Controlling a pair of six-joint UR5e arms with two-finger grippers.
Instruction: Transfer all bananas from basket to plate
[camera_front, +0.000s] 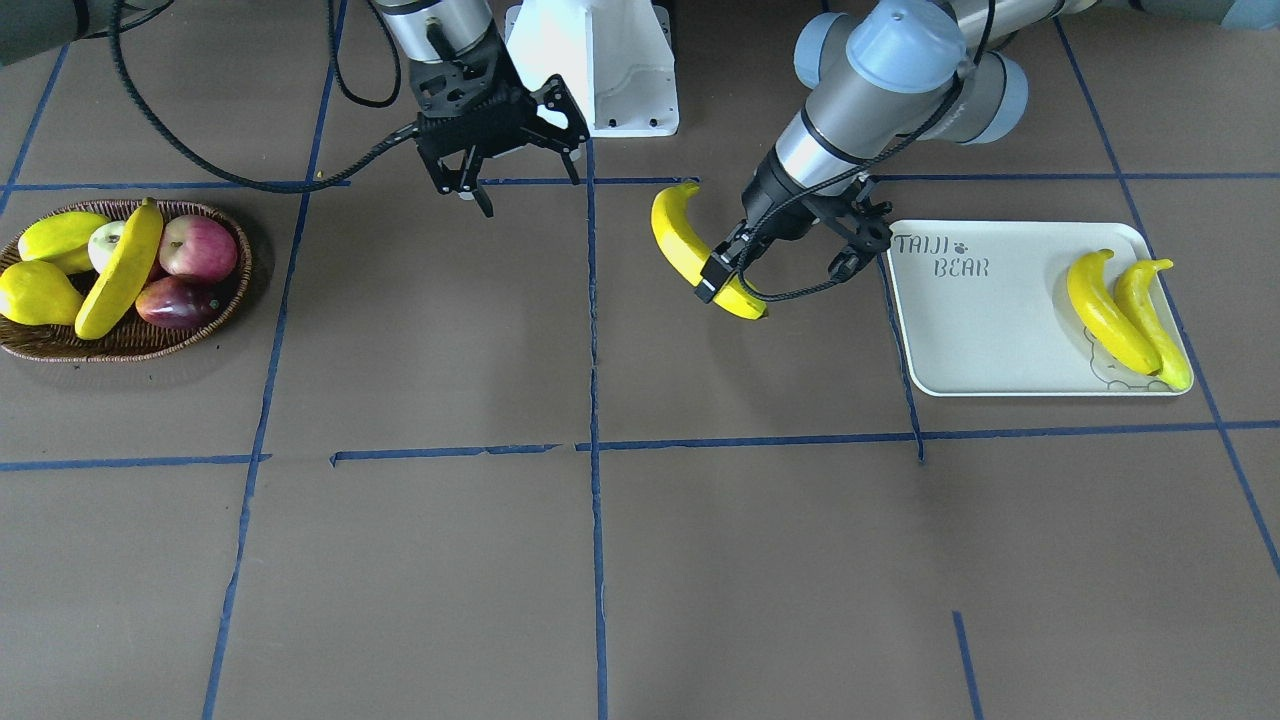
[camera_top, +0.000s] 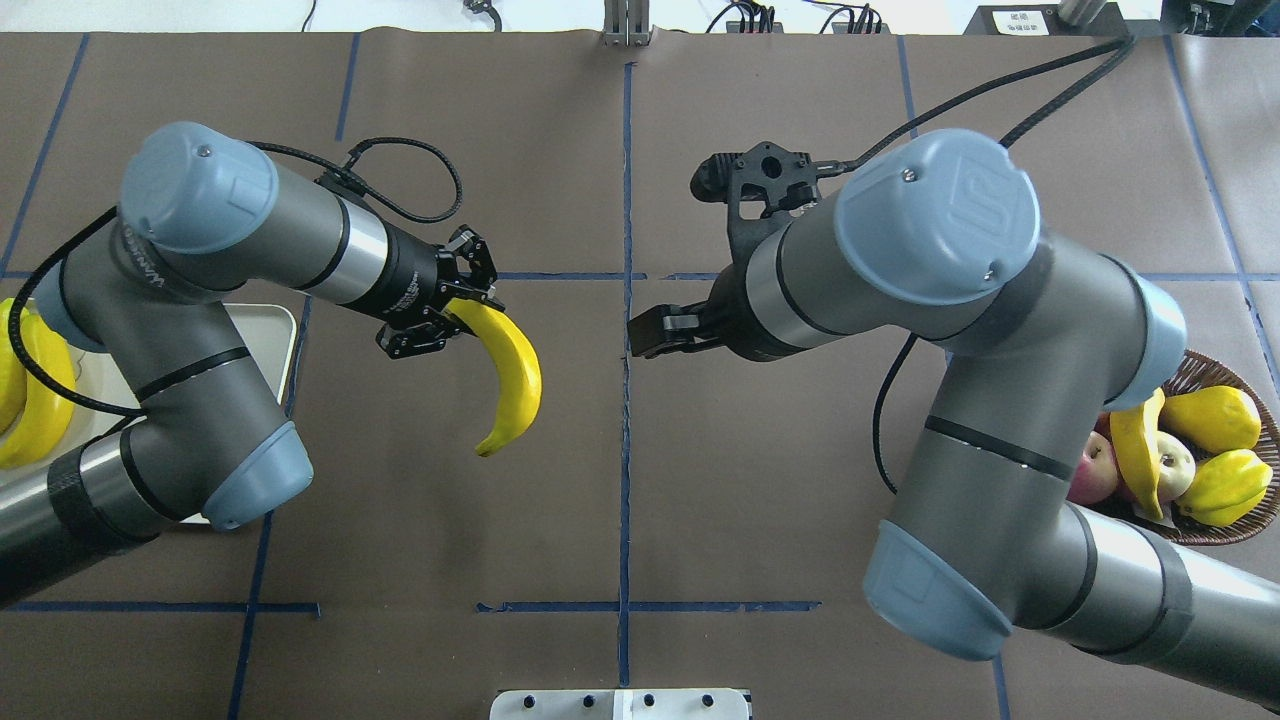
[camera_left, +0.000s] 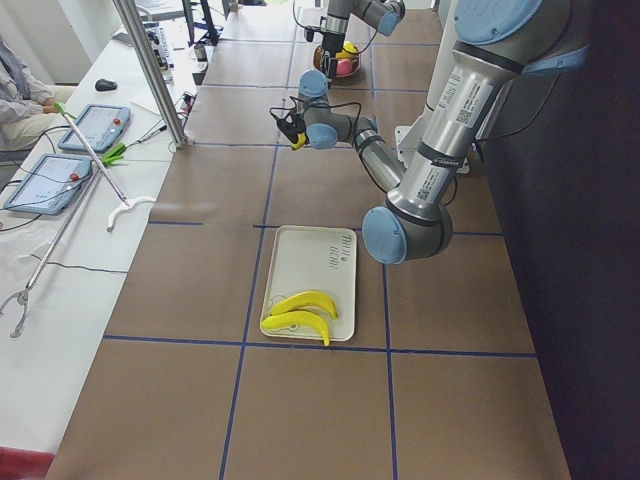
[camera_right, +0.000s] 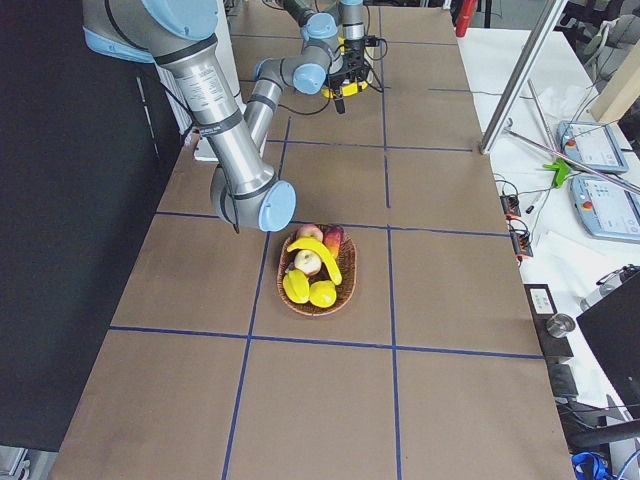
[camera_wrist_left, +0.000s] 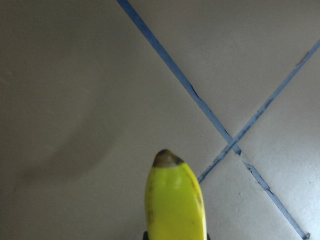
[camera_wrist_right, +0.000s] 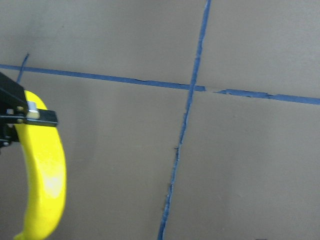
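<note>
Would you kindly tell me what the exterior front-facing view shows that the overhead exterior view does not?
Only the front-facing view shows the plate whole, with its lettering and two bananas side by side, and the full basket with one banana across the other fruit. Only the overhead view shows more of both arms, which hide most of the plate and part of the basket. Both show the left gripper shut on a third banana between basket and plate, and the right gripper open and empty.

Brown table (camera_front: 420, 560) w/ blue tape grid (camera_front: 594, 400); basket (camera_front: 100, 348) at one end, plate (camera_front: 990, 330) at other, well apart.
</note>
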